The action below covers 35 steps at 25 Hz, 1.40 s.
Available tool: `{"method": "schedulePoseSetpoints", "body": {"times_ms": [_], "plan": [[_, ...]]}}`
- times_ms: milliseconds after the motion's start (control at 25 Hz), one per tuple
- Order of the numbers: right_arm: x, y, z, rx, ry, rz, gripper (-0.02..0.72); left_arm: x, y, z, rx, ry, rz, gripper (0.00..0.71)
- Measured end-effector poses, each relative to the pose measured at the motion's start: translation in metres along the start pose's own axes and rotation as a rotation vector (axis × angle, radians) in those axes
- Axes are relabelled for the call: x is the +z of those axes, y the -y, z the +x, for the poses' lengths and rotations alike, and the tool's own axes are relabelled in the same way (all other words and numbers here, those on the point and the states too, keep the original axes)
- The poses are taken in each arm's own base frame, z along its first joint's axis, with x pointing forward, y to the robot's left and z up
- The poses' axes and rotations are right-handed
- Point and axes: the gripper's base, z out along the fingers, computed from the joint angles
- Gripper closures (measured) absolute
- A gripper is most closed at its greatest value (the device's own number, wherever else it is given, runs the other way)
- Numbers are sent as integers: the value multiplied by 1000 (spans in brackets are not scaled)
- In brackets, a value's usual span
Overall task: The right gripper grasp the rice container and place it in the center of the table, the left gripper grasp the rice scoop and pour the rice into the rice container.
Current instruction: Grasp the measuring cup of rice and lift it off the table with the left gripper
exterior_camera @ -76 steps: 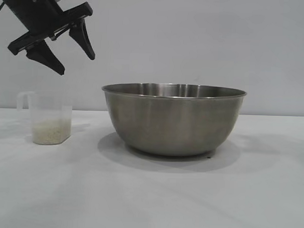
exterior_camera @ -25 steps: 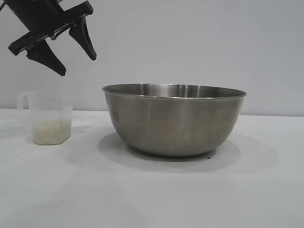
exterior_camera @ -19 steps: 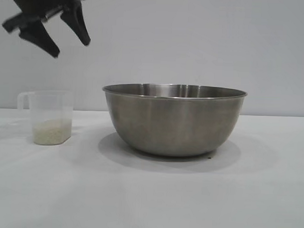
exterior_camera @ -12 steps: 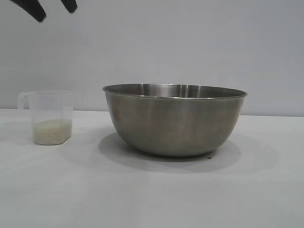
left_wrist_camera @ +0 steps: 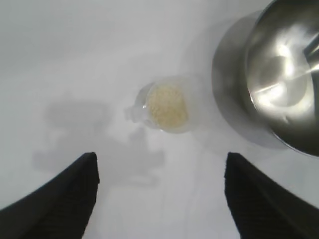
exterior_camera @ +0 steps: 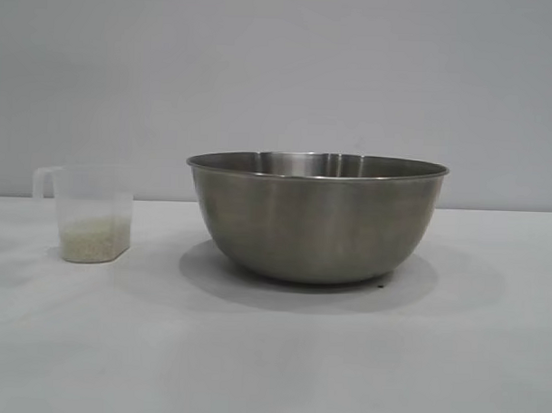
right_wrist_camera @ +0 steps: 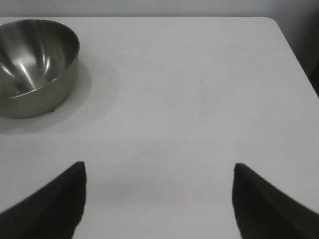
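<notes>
The steel rice container (exterior_camera: 315, 217) stands upright in the middle of the white table (exterior_camera: 271, 351). To its left sits the clear rice scoop (exterior_camera: 87, 212), upright, with rice (exterior_camera: 94, 237) in its bottom. Neither arm shows in the exterior view. My left gripper (left_wrist_camera: 160, 162) hangs open high above the table, nothing between its fingers; below it lie the rice scoop (left_wrist_camera: 164, 106) with rice (left_wrist_camera: 168, 104) and the rice container (left_wrist_camera: 281, 79). My right gripper (right_wrist_camera: 159, 169) is open and empty over bare table, well away from the rice container (right_wrist_camera: 35, 64).
The table's rounded far corner (right_wrist_camera: 271, 22) and its edge lie beyond the right gripper. A plain grey wall (exterior_camera: 281, 71) stands behind the table. Bare tabletop lies in front of the bowl and to its right.
The left gripper has risen up and to the left, out of the exterior view. Scoop and bowl have not moved.
</notes>
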Motion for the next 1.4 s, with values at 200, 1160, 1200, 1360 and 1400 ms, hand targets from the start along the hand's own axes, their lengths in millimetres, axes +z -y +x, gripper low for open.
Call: {"method": "schedulePoseSetpoints", "body": {"times_ms": [200,1160,1200,1360,1400], "plan": [[0,0,0,0,0,0,138,6,0,34,-11,34,-12,243],[0,0,0,0,0,0,138,76,-15,138,-231,409,-80,243],[0,0,0,0,0,0,138,78,-16,140,-238,428,-90,243],[0,0,0,0,0,0,138,87,-21,154,-262,471,-128,243],[0,0,0,0,0,0,138,88,-23,157,-263,488,-140,243]]}}
